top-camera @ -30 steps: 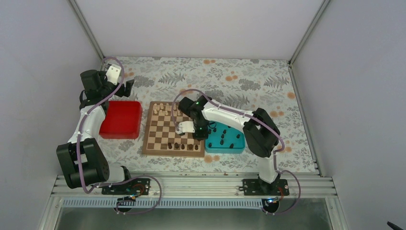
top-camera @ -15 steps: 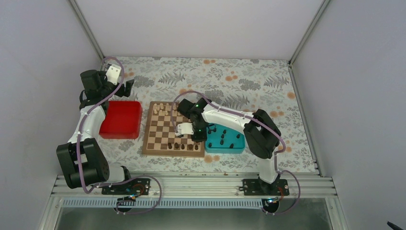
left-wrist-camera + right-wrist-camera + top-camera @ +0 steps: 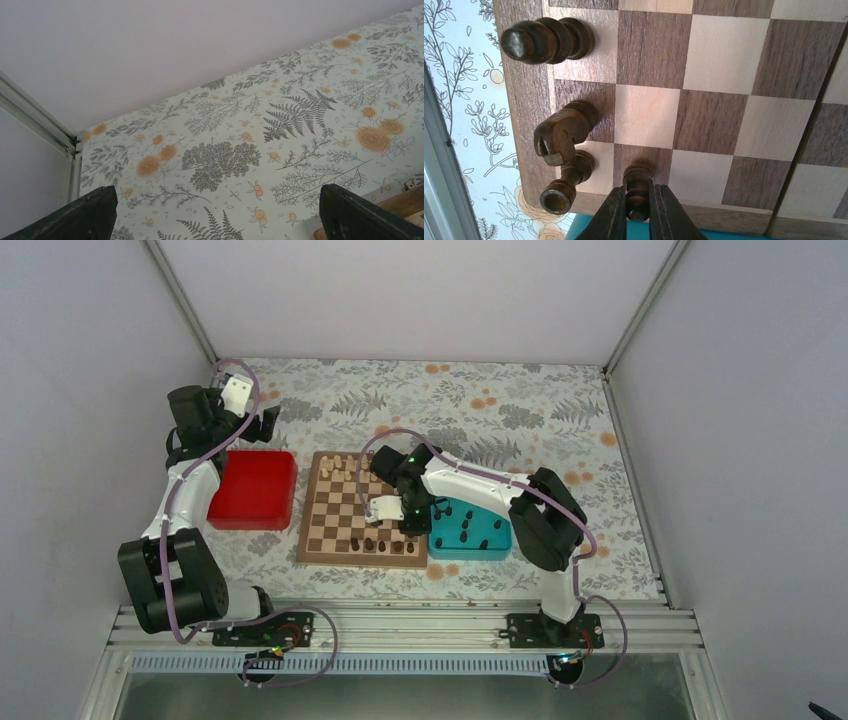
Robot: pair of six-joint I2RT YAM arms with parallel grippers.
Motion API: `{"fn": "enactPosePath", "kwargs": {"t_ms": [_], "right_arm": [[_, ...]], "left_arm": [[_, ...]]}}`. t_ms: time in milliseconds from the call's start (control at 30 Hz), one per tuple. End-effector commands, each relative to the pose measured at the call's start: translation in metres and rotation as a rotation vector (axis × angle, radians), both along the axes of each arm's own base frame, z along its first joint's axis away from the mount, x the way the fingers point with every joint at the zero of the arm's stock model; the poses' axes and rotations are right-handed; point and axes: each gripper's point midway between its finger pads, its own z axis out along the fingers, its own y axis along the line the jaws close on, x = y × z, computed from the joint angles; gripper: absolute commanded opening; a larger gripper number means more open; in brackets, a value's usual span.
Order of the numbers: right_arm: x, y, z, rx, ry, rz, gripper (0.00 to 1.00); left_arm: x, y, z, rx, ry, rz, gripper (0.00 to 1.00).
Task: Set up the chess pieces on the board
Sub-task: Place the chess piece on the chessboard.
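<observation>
Floral tablecloth (image 3: 450,400), board (image 3: 335,522), right hand (image 3: 638,201) pinching dark pawn (image 3: 638,186) (upright)

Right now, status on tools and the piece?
Left tool open, off the board. Right tool shut on dark pawn, over board's edge square. Three dark pieces close alongside.

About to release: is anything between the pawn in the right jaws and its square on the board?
Nothing visible does. The pawn in the right gripper is at its dark square; the nearest piece stands apart on the next square.
</observation>
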Motion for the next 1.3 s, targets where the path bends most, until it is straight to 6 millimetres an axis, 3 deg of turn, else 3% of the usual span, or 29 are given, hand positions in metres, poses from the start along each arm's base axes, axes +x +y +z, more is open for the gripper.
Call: {"fn": "enactPosePath", "kwargs": {"t_ms": [0, 533, 700, 867, 1100, 1200, 1267], "right_arm": [[-0.003, 0.011, 0.004, 0.027, 0.012, 0.004, 0.08], [-0.004, 0.007, -0.005, 0.002, 0.017, 0.004, 0.1], [0.0, 0.009, 0.001, 0.011, -0.006, -0.004, 0.26], [0.008, 0.009, 0.027, 0.055, -0.042, -0.026, 0.36], [0.046, -0.031, 0.064, 0.086, -0.14, -0.159, 0.34], [0.058, -0.054, 0.066, 0.092, -0.152, -0.223, 0.33], [0.06, -0.069, 0.055, 0.078, -0.136, -0.252, 0.32]], "left_arm": [[0.0, 0.001, 0.005, 0.001, -0.026, -0.004, 1.0], [0.0, 0.0, 0.004, 0.0, -0.024, -0.006, 1.0], [0.0, 0.0, 0.004, 0.0, -0.024, -0.004, 1.0], [0.001, 0.001, 0.004, 0.0, -0.026, -0.003, 1.0], [0.0, 0.001, 0.005, 0.0, -0.027, -0.002, 1.0], [0.0, 0.001, 0.005, -0.001, -0.029, -0.001, 1.0], [0.001, 0.001, 0.005, -0.003, -0.028, -0.001, 1.0]]}}
